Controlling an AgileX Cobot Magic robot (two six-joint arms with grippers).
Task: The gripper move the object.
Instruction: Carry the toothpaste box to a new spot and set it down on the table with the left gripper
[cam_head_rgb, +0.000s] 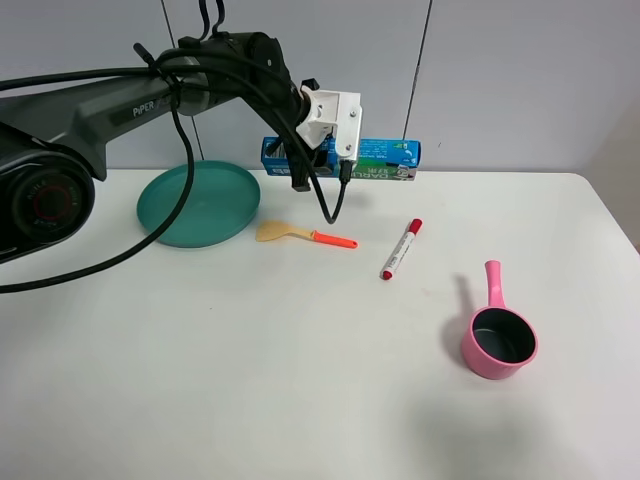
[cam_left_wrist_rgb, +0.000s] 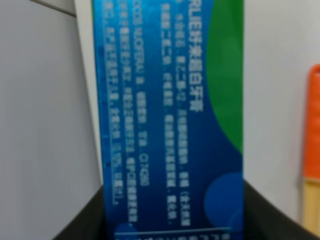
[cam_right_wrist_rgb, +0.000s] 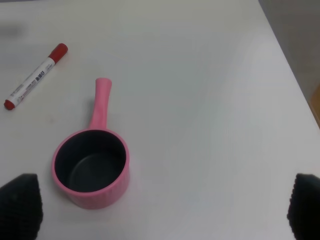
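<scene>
The blue-and-green toothpaste carton (cam_head_rgb: 385, 157) is held lengthwise above the back of the table, near the wall. My left gripper (cam_head_rgb: 298, 178), a white block with dark fingers, is near the carton's middle. In the left wrist view the carton (cam_left_wrist_rgb: 170, 115) fills the gap between the two dark fingers (cam_left_wrist_rgb: 82, 222), which press on both of its long sides. It is lifted off the table. My right gripper (cam_right_wrist_rgb: 162, 210) is open and empty above the pink pot (cam_right_wrist_rgb: 92, 167); it is out of the exterior view.
A teal plate (cam_head_rgb: 200, 202) sits at the back left. A yellow spatula with an orange handle (cam_head_rgb: 300, 235) and a red-capped marker (cam_head_rgb: 402, 248) lie mid-table. The pink pot (cam_head_rgb: 497, 340) stands at the right. The spatula handle (cam_left_wrist_rgb: 312, 125) shows beside the carton.
</scene>
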